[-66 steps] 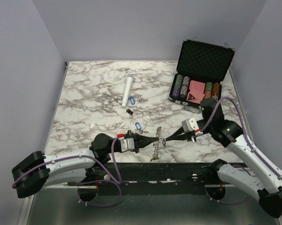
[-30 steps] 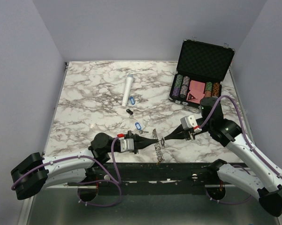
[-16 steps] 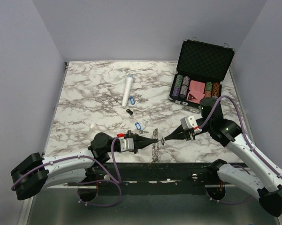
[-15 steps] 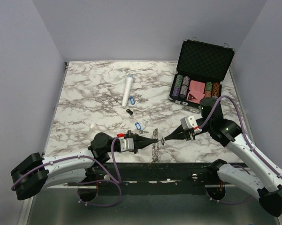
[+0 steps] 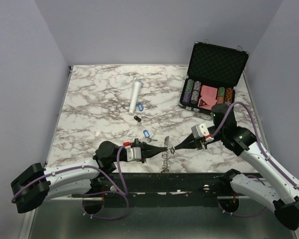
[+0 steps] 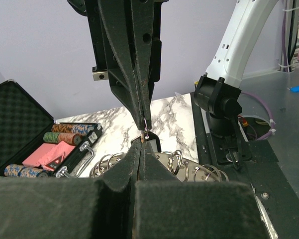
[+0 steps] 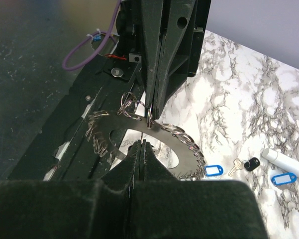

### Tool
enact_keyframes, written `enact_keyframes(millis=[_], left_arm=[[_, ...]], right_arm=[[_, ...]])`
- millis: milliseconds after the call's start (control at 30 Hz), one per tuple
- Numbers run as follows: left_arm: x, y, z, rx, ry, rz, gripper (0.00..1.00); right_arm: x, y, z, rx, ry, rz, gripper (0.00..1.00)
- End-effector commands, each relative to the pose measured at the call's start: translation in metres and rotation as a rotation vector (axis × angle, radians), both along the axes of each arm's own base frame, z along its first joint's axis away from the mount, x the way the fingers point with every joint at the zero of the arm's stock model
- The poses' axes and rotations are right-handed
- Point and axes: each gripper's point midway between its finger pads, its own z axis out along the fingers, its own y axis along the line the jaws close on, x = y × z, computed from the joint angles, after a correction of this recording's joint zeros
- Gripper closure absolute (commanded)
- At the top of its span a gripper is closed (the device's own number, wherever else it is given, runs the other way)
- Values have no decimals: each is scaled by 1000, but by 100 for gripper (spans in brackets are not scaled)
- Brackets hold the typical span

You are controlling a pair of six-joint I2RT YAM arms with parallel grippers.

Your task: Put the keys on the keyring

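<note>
The left pincer (image 5: pixel 161 149) is fully closed on the rim of the keyring (image 5: pixel 163 161), which hangs edge-on near the front edge of the table (image 5: pixel 89 109). The right pincer (image 5: pixel 176 148) is also closed, tip to tip with the left one, and grips the same keyring. Three keys lie behind on the marble: blue (image 5: pixel 147 134), black (image 5: pixel 137 118), blue (image 5: pixel 139 106).

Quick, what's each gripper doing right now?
Left gripper: closed, holding the keyring.
Right gripper: closed, holding the same keyring.
</note>
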Motion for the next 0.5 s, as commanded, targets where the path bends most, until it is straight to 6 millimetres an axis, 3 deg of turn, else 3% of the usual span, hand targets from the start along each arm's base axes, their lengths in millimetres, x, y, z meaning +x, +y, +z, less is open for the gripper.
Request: enact_keyframes(millis=[0,467], left_arm=[[-4,5,9,-34,-46,-11,100],[-3,8,3,1,-93,1,100]], right_arm=[[-7,-1,3,10,-5,31,100],[-10,-3,-4,11,-58,65,100]])
